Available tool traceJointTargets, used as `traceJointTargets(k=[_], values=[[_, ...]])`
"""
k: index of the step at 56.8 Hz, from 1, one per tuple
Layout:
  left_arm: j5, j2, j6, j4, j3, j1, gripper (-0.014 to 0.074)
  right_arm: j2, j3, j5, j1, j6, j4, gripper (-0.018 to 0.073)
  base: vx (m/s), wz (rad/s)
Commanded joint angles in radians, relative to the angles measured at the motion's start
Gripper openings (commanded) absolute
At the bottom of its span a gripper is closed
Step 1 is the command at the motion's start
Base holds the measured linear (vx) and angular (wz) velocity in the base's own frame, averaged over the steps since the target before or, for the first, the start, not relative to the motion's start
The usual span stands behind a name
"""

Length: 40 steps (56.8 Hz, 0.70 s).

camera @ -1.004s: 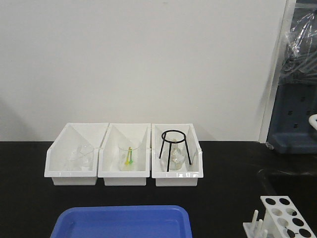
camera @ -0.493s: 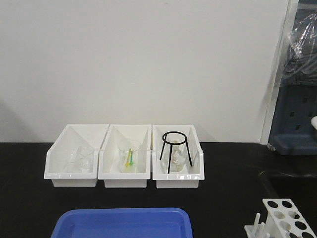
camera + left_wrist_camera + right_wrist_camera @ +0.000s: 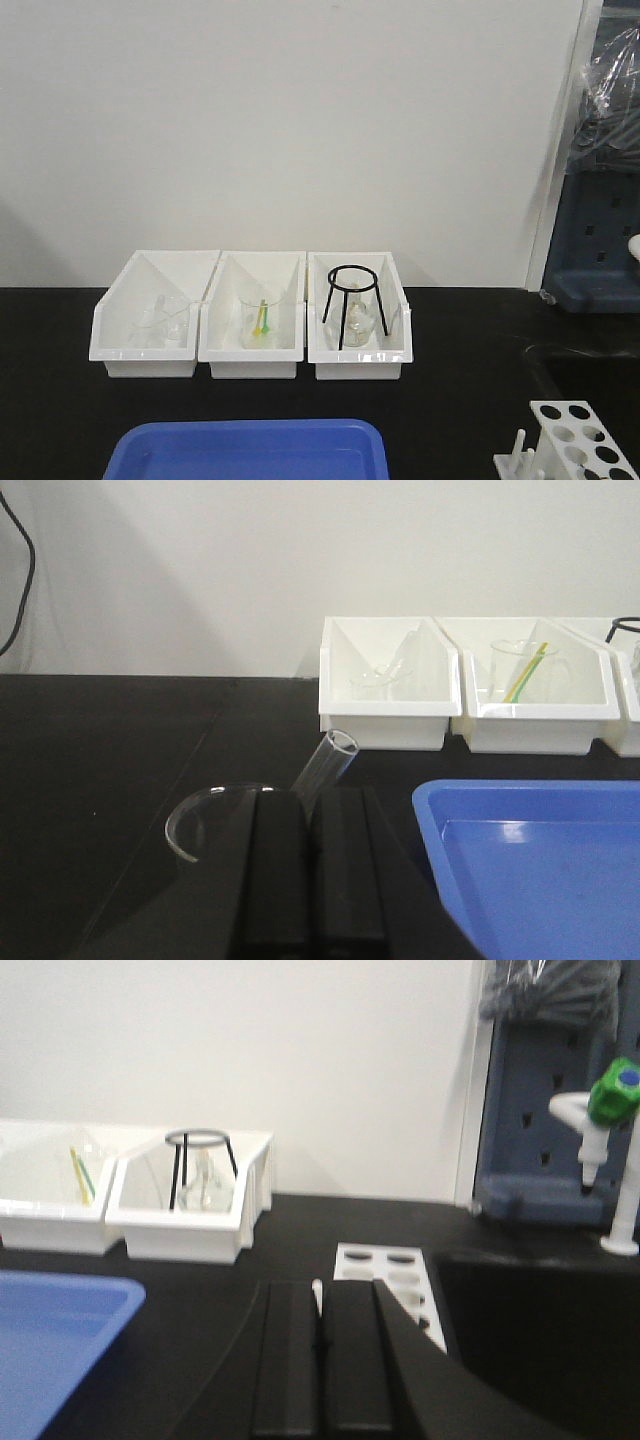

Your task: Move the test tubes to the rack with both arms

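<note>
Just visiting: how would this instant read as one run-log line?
left gripper: shut on test tube | right gripper: shut, holding nothing visible | rack: ahead of right gripper, holes look empty

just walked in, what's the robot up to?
The left hand is shut on a test tube, which tilts up out of its grip beside the blue tray. The right hand is shut, apparently empty, just short of the rack. The rack's visible holes hold no tubes.
</note>
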State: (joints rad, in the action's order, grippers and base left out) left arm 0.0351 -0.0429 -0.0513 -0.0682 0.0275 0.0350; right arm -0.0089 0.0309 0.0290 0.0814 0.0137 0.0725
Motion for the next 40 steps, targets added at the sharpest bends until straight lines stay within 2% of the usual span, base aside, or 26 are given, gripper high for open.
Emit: traceJointTargets(k=[1,7,13,18,23,28,34,40], values=[[-0.131,-0.015,0.013,-0.011,-0.026,-0.003,-0.0004,-0.012,0.013,-0.161,-0.002,-0.002,0.007,-0.0009,0.00,0.00],[-0.236,-0.015,0.038,-0.011,-0.033,-0.003,-0.0004,-0.012,0.000,-0.226,-0.002,0.002,0.002,-0.0009,0.00,0.00],[-0.285,-0.015,0.030,-0.004,-0.089,-0.003,-0.0004,0.004,-0.085,-0.176,-0.002,0.001,0.003,-0.0009,0.00,0.00],[-0.269,-0.019,-0.008,-0.002,-0.170,-0.003,-0.0004,0.050,-0.175,-0.086,-0.002,-0.005,0.015,-0.0009,0.00,0.00],[-0.217,-0.056,-0.084,-0.002,-0.254,-0.003,-0.0004,0.126,-0.257,-0.042,-0.002,-0.006,0.016,-0.0009,0.00,0.00],[-0.130,-0.117,-0.158,-0.002,-0.315,-0.003,-0.0001,0.204,-0.305,-0.048,-0.002,-0.006,0.016,-0.0009,0.00,0.00],[-0.098,-0.204,-0.265,-0.004,-0.336,-0.003,0.0006,0.293,-0.316,-0.084,-0.002,-0.006,0.016,-0.0006,0.00,0.00],[-0.095,-0.276,-0.276,-0.006,-0.336,-0.003,0.0024,0.366,-0.316,-0.112,-0.002,0.002,0.004,0.0001,0.00,0.00]])
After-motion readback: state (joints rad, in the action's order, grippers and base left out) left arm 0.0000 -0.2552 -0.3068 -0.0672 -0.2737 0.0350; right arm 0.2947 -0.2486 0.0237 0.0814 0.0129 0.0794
